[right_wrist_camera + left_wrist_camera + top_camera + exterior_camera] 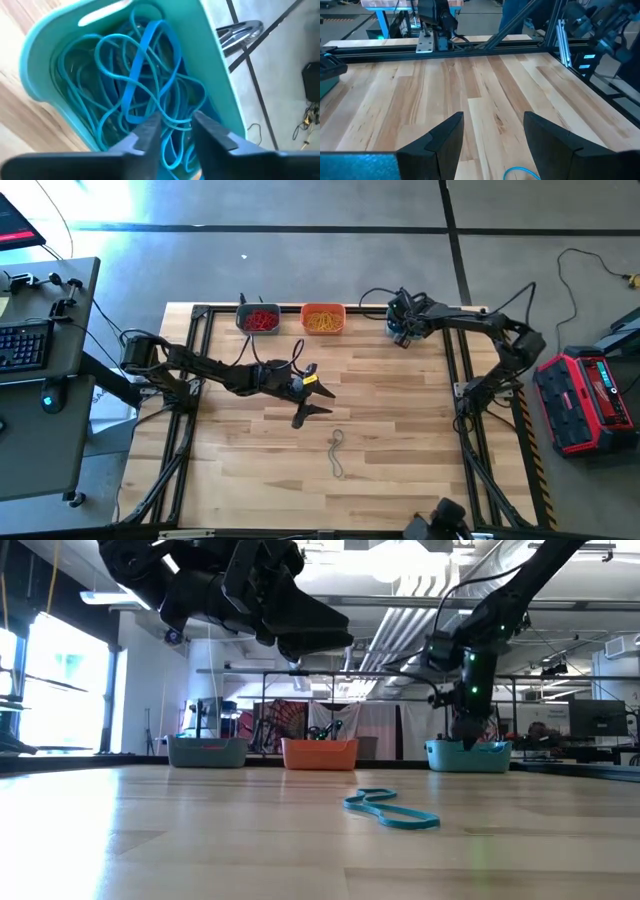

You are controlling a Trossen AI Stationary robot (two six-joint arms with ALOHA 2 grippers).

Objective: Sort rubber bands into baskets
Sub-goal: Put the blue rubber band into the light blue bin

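Three baskets stand along the table's far edge: a grey-blue one (pixel 258 318) with red rubber bands, an orange one (pixel 322 318) with yellow bands, and a teal one (pixel 45 45) full of blue bands (pixel 150 90). My right gripper (pixel 177 127) hangs over the teal basket (pixel 467 755), pointing down into it, fingers apart. A single blue band (pixel 338 452) lies flat on the wood near the table's middle. My left gripper (pixel 320 400) hovers open above the table, a little toward the baskets from that band (pixel 390 810). My right gripper has its fingertips (pixel 150 125) just over the pile of blue bands in the teal basket, coming from above. I cannot tell whether they touch the loops; no band is pinched between them.
Black frame rails (pixel 200 360) run along the table's left, right and far sides. Bare wood lies around the loose band. A red case (pixel 585 400) sits on the floor to the right, and a desk with a keyboard (pixel 25 345) stands to the left.
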